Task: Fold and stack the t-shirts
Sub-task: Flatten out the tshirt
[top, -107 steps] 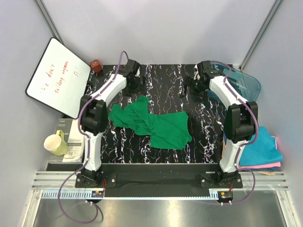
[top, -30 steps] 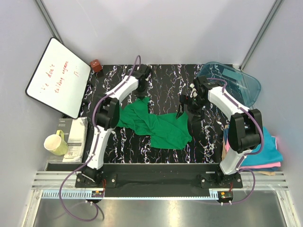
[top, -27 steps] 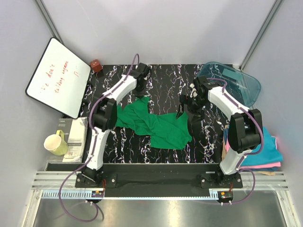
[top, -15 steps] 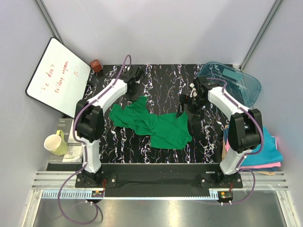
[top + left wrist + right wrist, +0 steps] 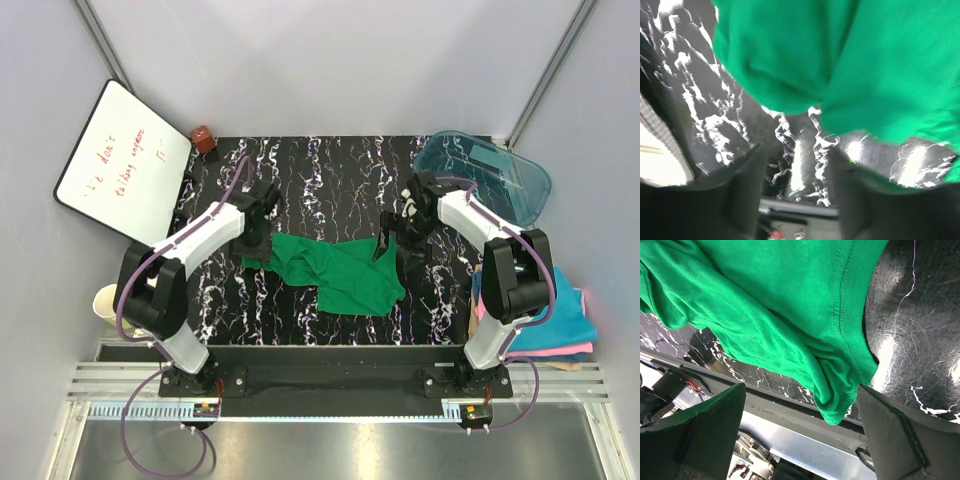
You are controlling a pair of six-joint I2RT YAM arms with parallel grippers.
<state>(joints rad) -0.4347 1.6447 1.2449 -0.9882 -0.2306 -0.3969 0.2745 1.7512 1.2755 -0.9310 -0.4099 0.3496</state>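
A bright green t-shirt [image 5: 340,272] lies rumpled at centre frame on the black marbled table [image 5: 340,175]. The left gripper [image 5: 255,236], jaws parted and empty, hovers at its left edge. The right gripper [image 5: 390,240], spread wide, hangs over its upper right corner, clasping nothing. A folded teal-blue shirt [image 5: 562,305] rests on a pink shirt [image 5: 550,351] at lower right.

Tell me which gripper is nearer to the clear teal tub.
Right. The right gripper hangs over the green t-shirt at its right end, a short way from the clear teal tub; the left gripper is at the shirt's left end, much farther off.
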